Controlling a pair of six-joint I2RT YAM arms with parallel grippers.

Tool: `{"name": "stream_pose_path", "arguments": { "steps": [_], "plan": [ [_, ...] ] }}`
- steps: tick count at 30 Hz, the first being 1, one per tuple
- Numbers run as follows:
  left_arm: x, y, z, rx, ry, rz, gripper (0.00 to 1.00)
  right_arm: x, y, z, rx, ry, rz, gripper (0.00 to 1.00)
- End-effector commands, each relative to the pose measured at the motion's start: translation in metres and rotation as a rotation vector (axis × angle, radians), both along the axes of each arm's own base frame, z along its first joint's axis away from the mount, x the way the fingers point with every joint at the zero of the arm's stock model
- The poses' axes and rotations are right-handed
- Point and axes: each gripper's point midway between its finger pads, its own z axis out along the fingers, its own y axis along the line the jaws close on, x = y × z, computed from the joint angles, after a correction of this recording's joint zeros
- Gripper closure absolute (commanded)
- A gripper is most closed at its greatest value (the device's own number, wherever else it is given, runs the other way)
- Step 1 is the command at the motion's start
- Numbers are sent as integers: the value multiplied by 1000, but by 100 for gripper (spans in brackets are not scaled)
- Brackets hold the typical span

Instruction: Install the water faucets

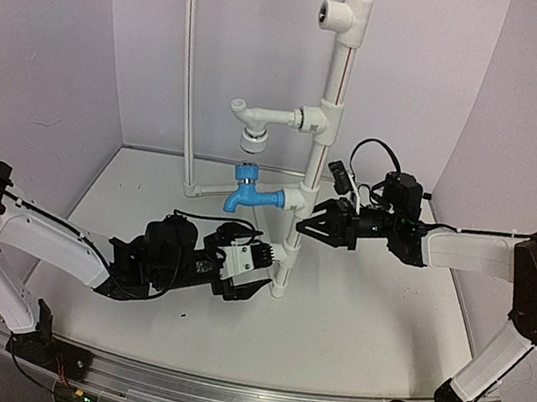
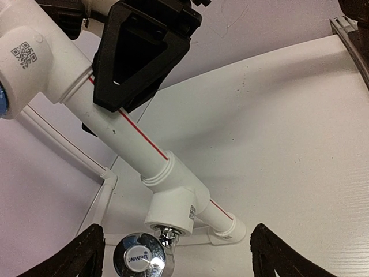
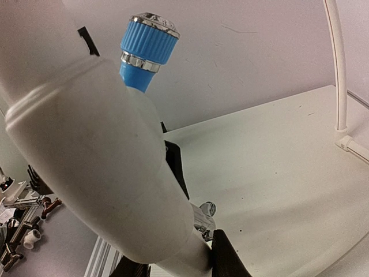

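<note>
The silver faucet [image 2: 141, 258] sat at the lowest tee [image 2: 173, 196] of the vertical pipe [image 2: 132, 133], its chrome neck entering the tee's side port and its round cap facing the left wrist camera. How far the thread had gone in could not be told. The left gripper [image 2: 179, 257] was level with it, its fingers spread wide on either side of the cap and clamping nothing. Judging by that placing, it was between grips on the body, either re-taking hold for another turn or letting go. The right gripper [image 1: 310, 217] was closed around the pipe higher up, just above that tee and beside the fitting that carried the blue tap [image 1: 245, 189]. This was most likely a bracing hold, so that the slim upright would not twist or sway while the faucet was screwed in. Above it a white tap [image 1: 254, 128] already hung from its own fitting, while the top tee [image 1: 337, 14] showed an empty port, so at least one more installation seemed to remain. The table [image 1: 362, 316] around the pipe's foot held no spare faucet that could be made out.
</note>
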Motion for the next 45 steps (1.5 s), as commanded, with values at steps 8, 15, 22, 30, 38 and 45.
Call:
{"name": "stream_pose_path", "arguments": {
  "steps": [8, 15, 22, 30, 38, 45],
  "plan": [
    [0, -6, -2, -6, 47, -9, 17, 4, 2, -9, -69, 270, -28, 100],
    [-3, -9, -11, 15, 76, -30, 20, 6, 2, -9, -68, 269, -30, 100],
    [-19, -7, -20, 68, 69, -119, 37, 7, 3, -8, -67, 269, -31, 100],
    [-14, 0, -45, 152, 51, -86, 50, 8, 3, -8, -68, 270, -34, 100],
    [-12, 11, -35, -19, 136, -64, 52, 8, 3, -6, -66, 272, -31, 100],
    [-28, 29, -15, -277, 315, -79, 32, 5, 2, -6, -65, 270, -30, 100]
  ]
}}
